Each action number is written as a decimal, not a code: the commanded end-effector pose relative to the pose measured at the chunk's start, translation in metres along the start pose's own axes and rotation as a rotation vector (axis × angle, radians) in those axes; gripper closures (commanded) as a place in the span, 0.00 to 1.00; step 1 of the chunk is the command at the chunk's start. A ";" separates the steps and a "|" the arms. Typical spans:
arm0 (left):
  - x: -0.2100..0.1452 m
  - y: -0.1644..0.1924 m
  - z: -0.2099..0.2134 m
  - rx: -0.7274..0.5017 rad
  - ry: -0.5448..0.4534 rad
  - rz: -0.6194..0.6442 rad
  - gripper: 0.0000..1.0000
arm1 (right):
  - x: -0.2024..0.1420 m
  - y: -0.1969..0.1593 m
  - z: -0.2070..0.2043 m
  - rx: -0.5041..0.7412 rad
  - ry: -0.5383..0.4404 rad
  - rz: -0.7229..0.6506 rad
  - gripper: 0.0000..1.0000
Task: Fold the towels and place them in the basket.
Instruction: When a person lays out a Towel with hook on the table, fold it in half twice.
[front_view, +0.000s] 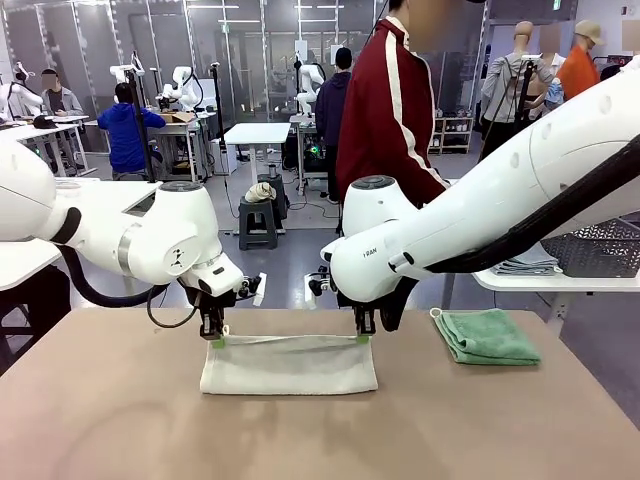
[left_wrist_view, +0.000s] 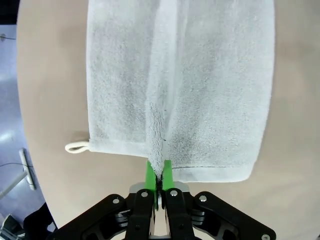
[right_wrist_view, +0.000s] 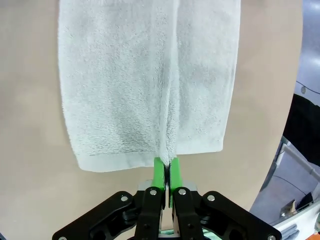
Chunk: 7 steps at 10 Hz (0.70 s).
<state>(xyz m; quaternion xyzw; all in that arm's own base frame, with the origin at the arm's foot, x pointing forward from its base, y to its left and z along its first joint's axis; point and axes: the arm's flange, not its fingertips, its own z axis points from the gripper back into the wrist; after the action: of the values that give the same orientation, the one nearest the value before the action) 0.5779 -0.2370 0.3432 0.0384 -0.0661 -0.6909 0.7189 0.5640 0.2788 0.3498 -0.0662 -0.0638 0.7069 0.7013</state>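
A cream-white towel (front_view: 289, 366) lies folded on the brown table (front_view: 120, 420), its far edge lifted at both ends. My left gripper (front_view: 217, 340) is shut on the towel's far left corner, and my right gripper (front_view: 364, 335) is shut on its far right corner. In the left wrist view the green pads (left_wrist_view: 149, 174) pinch a raised ridge of the white towel (left_wrist_view: 180, 85), with its small loop (left_wrist_view: 76, 147) lying on the table. The right wrist view shows the same pinch on the white towel (right_wrist_view: 145, 80). A folded mint green towel (front_view: 486, 336) rests at the table's right. A dark grey lattice basket (front_view: 598, 248) stands on a side table at far right.
A person in a dark red jacket (front_view: 385, 100) stands beyond the table's far edge. A stack of folded cloth (front_view: 528, 262) lies beside the basket on the white side table (front_view: 560, 283). The table's near half is bare.
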 end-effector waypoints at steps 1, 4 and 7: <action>0.000 0.016 -0.007 0.025 0.001 0.013 0.95 | -0.002 -0.010 -0.006 -0.025 0.031 -0.043 0.95; 0.001 0.025 -0.013 0.026 -0.008 0.019 0.95 | -0.007 -0.017 -0.012 -0.048 0.029 -0.058 0.95; 0.002 0.033 -0.021 0.006 -0.007 0.030 0.90 | -0.005 -0.021 -0.019 -0.033 0.005 -0.064 0.91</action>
<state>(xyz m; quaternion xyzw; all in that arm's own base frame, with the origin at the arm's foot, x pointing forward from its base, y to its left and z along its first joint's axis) 0.6045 -0.2368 0.3292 0.0317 -0.0745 -0.6841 0.7249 0.5815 0.2731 0.3388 -0.0734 -0.0718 0.6921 0.7144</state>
